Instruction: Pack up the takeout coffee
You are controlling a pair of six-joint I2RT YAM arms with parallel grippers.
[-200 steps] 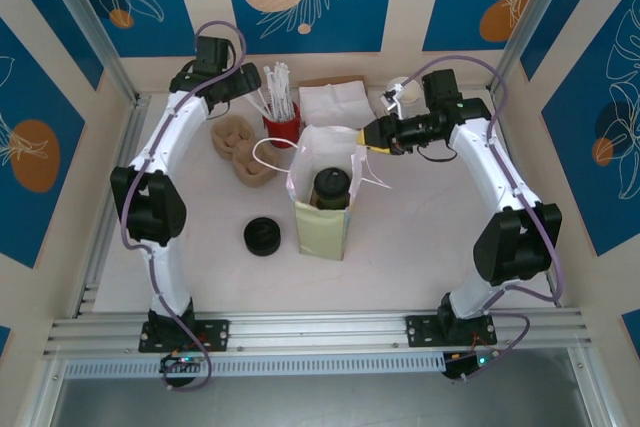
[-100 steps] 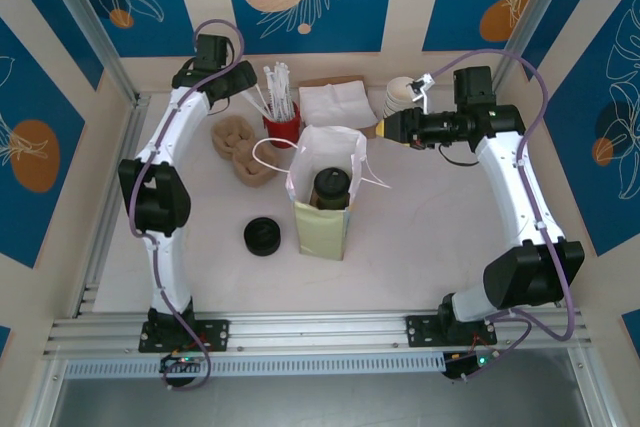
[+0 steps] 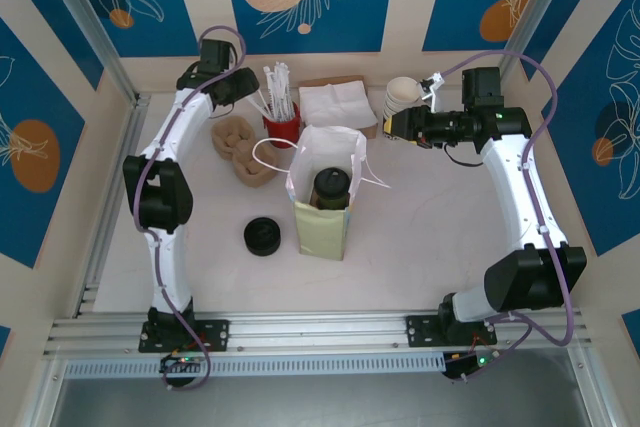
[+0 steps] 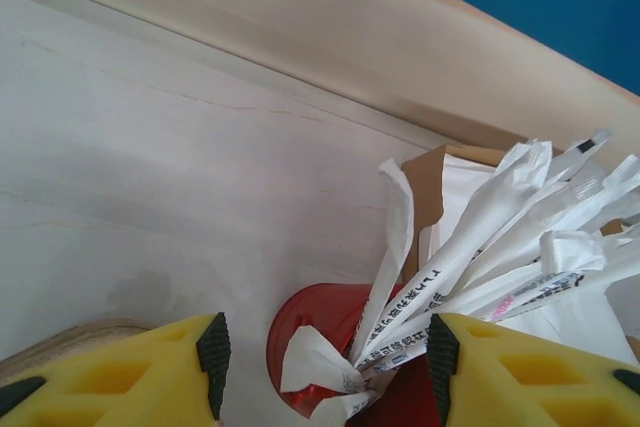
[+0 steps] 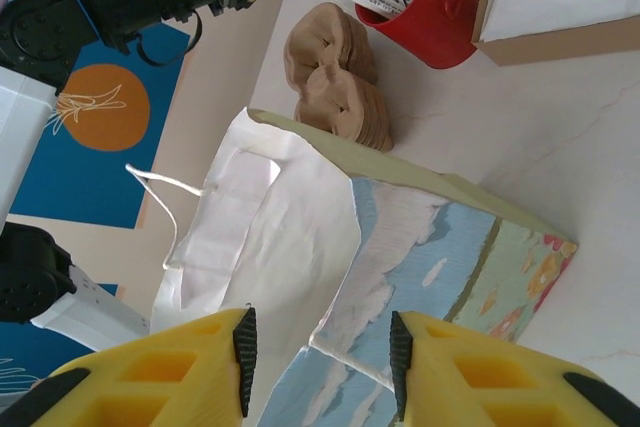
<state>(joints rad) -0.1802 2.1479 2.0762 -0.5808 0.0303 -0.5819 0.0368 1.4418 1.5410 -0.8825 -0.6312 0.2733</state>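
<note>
Since the paper bag (image 3: 322, 222) stood upright mid-table with the takeout coffee (image 3: 331, 185) seated inside it, lid up, the cup looked packed and the extras seemed in hand. The right gripper (image 5: 319, 347) hung empty off the bag's right, jaws apart. The left gripper (image 4: 322, 352) hovered over the red cup (image 4: 312, 309), jaws parted either side of the wrapped straws (image 4: 480, 247). Next it would need to pinch a single one.

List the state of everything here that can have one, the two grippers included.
paper bag: standing, mouth open.
takeout coffee: lidded, upright inside the paper bag.
loose black lid: lying flat, no cup under it.
red cup: upright, full of wrapped straws.
left gripper: fingers apart, nothing gripped.
right gripper: fingers apart, empty.
</note>
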